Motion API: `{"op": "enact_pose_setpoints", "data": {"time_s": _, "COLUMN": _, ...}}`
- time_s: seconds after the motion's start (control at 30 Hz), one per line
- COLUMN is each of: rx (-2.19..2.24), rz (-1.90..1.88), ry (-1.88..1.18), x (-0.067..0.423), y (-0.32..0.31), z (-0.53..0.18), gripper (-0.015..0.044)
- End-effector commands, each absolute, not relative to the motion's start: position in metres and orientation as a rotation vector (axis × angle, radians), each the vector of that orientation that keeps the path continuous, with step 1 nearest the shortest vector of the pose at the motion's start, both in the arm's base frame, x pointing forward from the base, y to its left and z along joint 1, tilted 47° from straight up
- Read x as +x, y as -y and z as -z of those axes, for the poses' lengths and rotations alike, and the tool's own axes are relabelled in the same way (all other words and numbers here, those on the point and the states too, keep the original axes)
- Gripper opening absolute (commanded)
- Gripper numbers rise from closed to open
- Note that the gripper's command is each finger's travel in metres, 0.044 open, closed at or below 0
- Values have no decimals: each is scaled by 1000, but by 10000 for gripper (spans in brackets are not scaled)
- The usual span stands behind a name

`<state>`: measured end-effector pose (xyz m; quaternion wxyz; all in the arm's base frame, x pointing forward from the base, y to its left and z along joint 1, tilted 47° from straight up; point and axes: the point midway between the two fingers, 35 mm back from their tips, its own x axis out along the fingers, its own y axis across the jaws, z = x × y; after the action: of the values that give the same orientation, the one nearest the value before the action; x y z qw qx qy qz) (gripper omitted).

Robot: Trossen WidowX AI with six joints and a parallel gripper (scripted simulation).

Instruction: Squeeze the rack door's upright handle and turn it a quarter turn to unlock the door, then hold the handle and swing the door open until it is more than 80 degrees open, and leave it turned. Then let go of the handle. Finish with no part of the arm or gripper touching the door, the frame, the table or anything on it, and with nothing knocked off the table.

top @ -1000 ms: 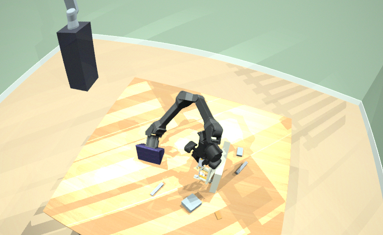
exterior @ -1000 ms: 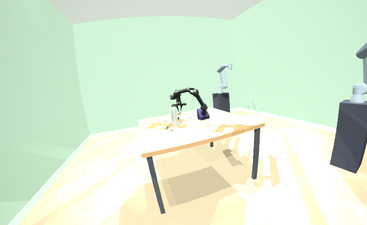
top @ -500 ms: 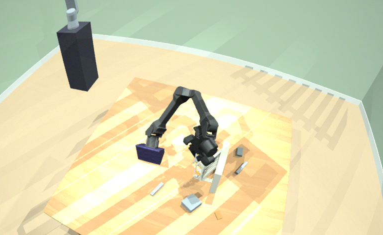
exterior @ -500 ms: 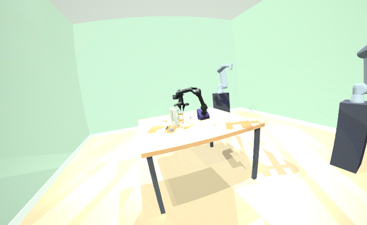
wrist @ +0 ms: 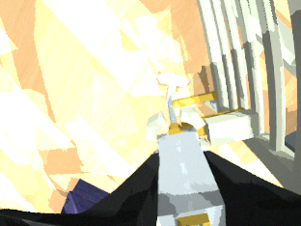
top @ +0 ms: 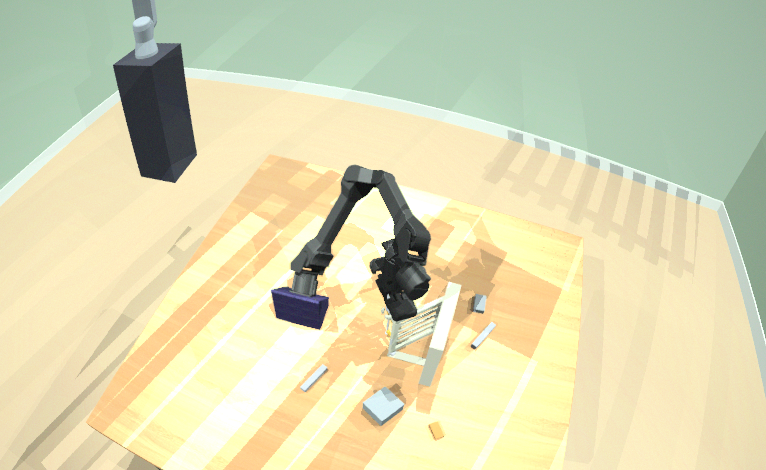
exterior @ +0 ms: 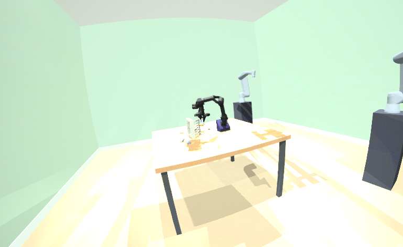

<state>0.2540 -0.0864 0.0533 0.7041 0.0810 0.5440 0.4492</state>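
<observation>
The rack's white frame (top: 443, 332) (exterior: 190, 129) stands upright on the table. Its slatted white door (top: 415, 331) (wrist: 274, 97) stands out from the frame at an angle, partly open; the exact angle is hard to tell. The upright handle (wrist: 180, 145) (exterior: 202, 134) is a pale grey bar with gold bands, on the door's free edge. My gripper (wrist: 180, 158) (exterior: 202, 119) points down and is shut on the handle, a black finger on each side of it. The wrist view shows a flat face of the handle between the fingers. The arm partly hides the handle in the top view.
On the table (top: 246, 361) lie a grey-blue block (top: 382, 405), a small orange block (top: 436, 430), a pale bar (top: 314, 378) left of the rack, and another bar (top: 483, 335) and a small grey block (top: 479, 303) behind the frame. The arm's dark blue base (top: 299, 307) stands left.
</observation>
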Motion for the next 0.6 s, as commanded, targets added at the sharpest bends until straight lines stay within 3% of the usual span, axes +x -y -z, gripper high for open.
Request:
{"op": "enact_pose_setpoints", "data": {"time_s": 0.0, "rx": 242, "rz": -952, "ry": -1246, "x": 251, "y": 79, "z": -60, "gripper": 9}}
{"op": "enact_pose_setpoints", "data": {"time_s": 0.57, "rx": 465, "rz": -775, "ry": -1380, "x": 245, "y": 53, "z": -88, "gripper": 9}}
